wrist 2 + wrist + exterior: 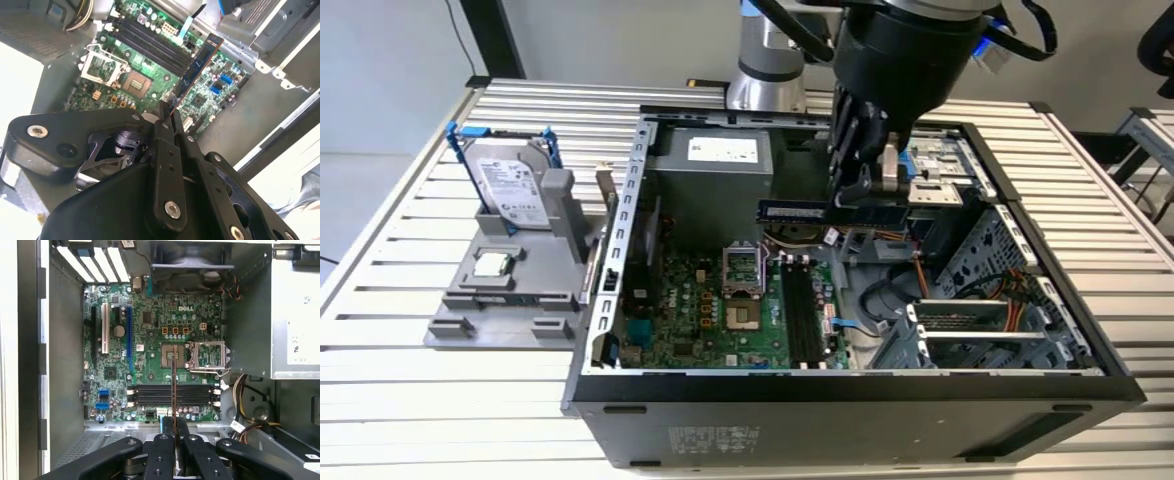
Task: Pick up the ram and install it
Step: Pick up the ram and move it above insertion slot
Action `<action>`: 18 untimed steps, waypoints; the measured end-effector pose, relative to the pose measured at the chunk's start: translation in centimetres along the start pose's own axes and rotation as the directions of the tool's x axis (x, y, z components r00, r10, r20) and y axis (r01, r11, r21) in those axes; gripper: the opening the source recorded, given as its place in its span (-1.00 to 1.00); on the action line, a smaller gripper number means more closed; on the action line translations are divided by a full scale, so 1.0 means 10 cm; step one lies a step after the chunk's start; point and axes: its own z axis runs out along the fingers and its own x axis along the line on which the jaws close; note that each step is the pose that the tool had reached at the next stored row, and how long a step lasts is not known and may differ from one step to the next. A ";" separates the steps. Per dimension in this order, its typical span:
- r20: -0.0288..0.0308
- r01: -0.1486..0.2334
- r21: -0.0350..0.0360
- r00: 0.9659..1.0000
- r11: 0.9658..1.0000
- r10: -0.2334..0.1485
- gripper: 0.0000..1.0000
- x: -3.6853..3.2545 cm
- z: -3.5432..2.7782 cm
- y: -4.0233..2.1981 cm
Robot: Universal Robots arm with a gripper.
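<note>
ram (794, 212): dark stick, hanging level over the open computer case (854, 385), centre of the exterior frame. tool (861, 200) is clamping it from above, fingers closed on it. long axis is running crosswise to the black memory slots (803, 312) lying lower in frame.

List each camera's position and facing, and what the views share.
Exterior view: off the arm, looking down into the open computer case; shows the arm and gripper holding the ram.
First wrist view: on the wrist, facing the motherboard squarely past the gripper; ram edge-on.
Second wrist view: on the wrist, looking obliquely past the gripper at the motherboard.
Shared: all three show the gripped ram above the motherboard.
</note>
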 end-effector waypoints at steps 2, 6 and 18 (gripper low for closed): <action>0.000 0.001 0.000 1.000 1.000 -0.001 -1.00 -0.001 0.000 -0.044; 0.000 0.002 0.001 1.000 1.000 -0.002 -1.00 -0.003 -0.003 -0.118; 0.000 0.002 0.001 1.000 1.000 -0.002 -1.00 -0.064 -0.004 -0.151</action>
